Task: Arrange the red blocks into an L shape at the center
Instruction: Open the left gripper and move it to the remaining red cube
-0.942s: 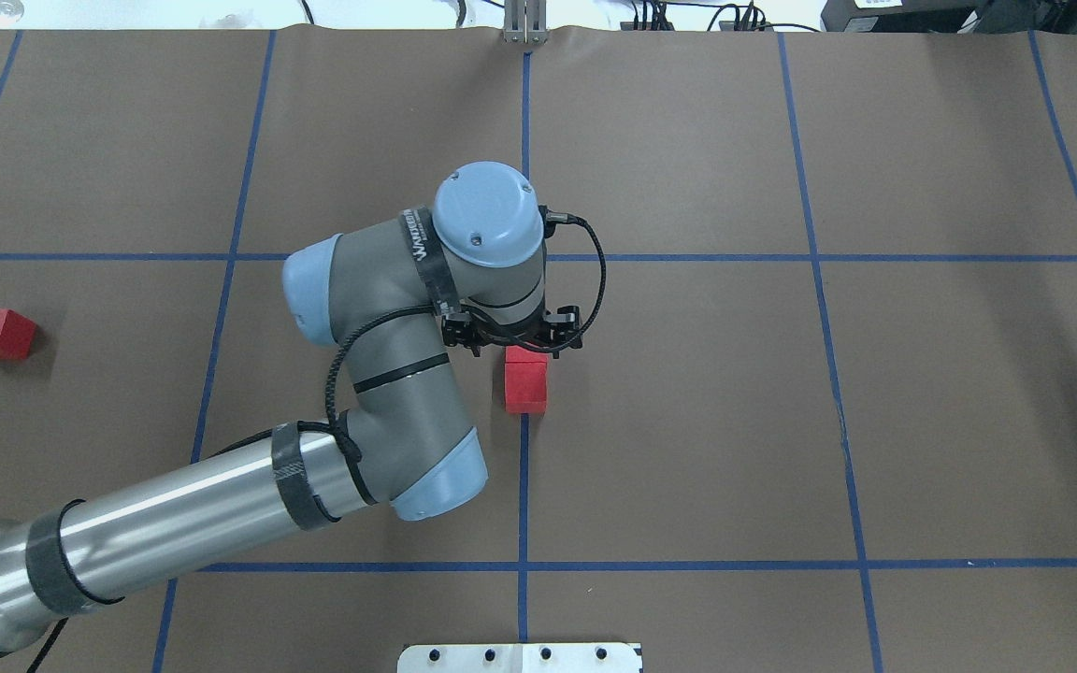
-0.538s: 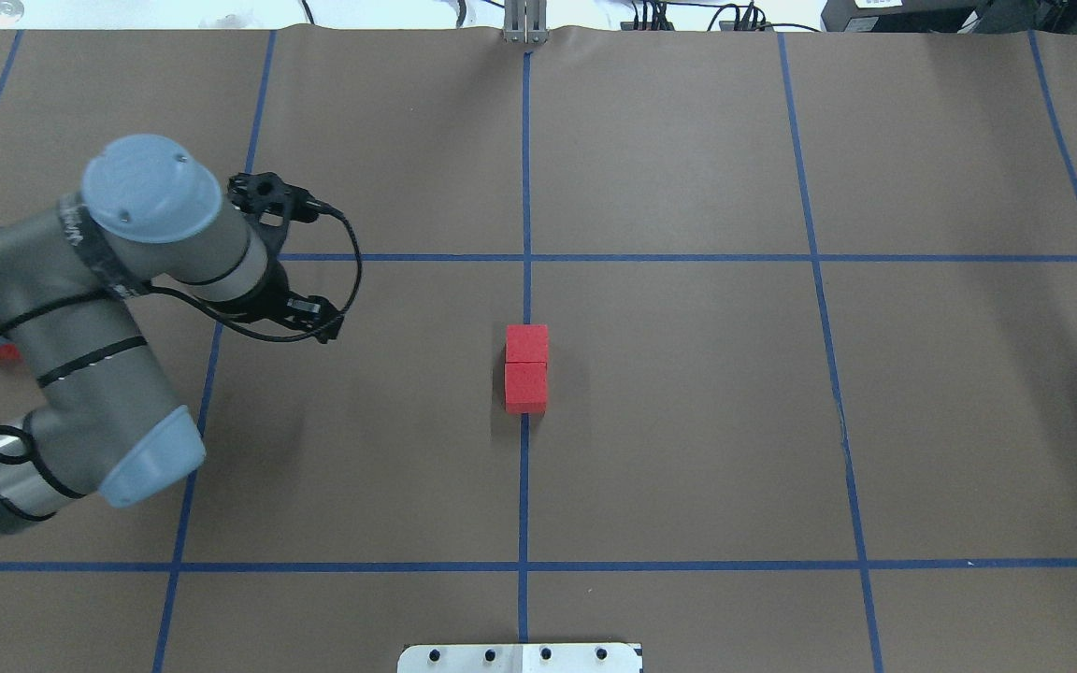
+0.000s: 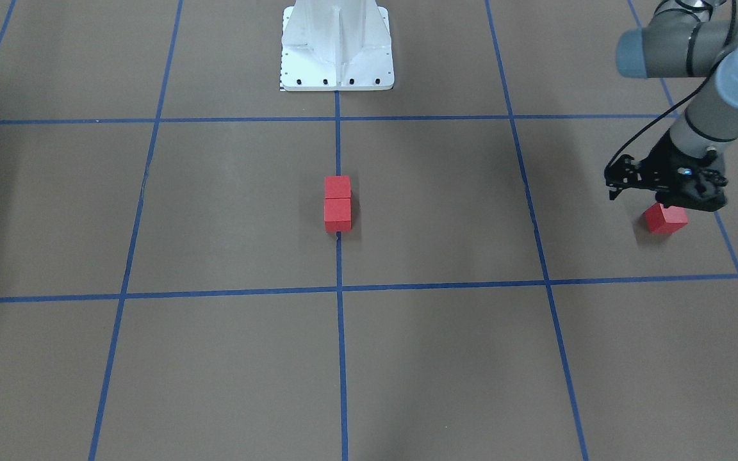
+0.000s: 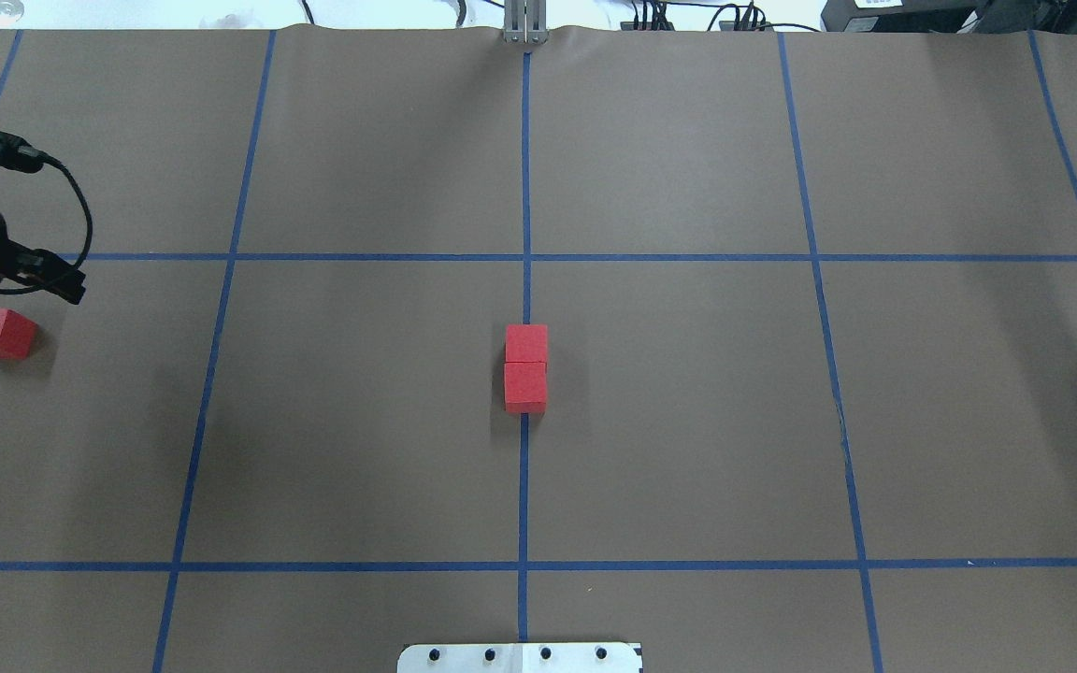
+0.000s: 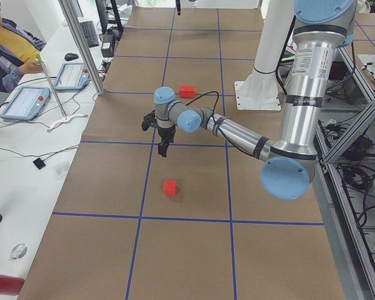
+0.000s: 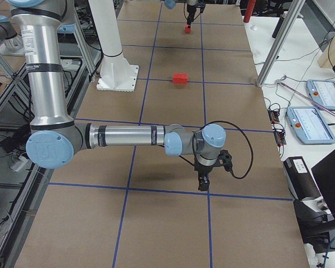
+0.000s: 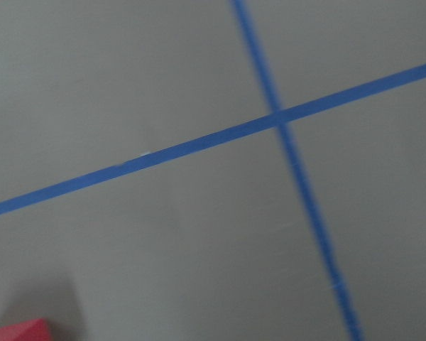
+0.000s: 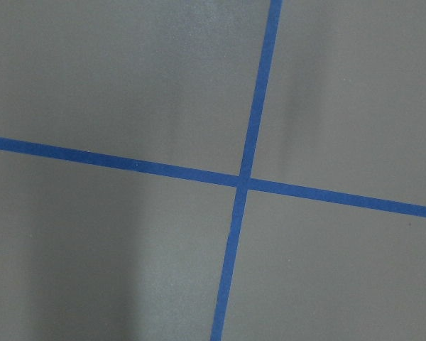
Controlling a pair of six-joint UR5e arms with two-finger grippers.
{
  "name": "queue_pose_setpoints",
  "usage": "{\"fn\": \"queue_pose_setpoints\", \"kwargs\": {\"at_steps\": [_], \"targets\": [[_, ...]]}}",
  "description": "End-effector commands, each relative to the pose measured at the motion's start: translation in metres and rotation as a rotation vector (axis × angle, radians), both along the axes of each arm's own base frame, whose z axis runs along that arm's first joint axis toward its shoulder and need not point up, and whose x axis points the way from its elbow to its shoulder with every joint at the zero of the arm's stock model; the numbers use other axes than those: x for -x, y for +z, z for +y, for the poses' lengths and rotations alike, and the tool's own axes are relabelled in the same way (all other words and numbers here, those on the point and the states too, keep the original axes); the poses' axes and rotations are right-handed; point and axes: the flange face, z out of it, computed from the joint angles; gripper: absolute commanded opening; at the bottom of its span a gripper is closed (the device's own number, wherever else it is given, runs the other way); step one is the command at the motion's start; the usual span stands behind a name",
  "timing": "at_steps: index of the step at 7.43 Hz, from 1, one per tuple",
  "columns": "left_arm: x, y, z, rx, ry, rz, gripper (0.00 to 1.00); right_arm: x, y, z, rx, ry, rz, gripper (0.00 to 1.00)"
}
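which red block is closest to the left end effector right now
The lone red block out on the robot's left, close by the left end effector. The other two sit touching on the centre tape line, far from it.

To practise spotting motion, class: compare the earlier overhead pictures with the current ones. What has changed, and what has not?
The left gripper left the two centre blocks, swung across to the robot's left, and now hangs close by the lone block. All three blocks lie where they were, the centre pair touching on the tape line.
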Motion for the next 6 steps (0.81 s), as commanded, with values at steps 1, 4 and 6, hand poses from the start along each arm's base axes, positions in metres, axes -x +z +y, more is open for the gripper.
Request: {"fn": "queue_pose_setpoints", "kwargs": {"at_steps": [1, 4, 6], "targets": [[0.045, 0.067, 0.014, 0.008, -0.065, 0.004, 1.0, 0.0, 0.004, 0.003, 0.006, 0.0, 0.001, 1.0], [0.034, 0.139, 0.013, 0.037, -0.108, 0.083, 1.0, 0.0, 0.003, 0.002, 0.005, 0.001, 0.001, 1.0], [0.035, 0.14, 0.013, 0.056, -0.136, 0.091, 1.0, 0.0, 0.0, 0.0, 0.001, 0.001, 0.0, 1.0]]}}
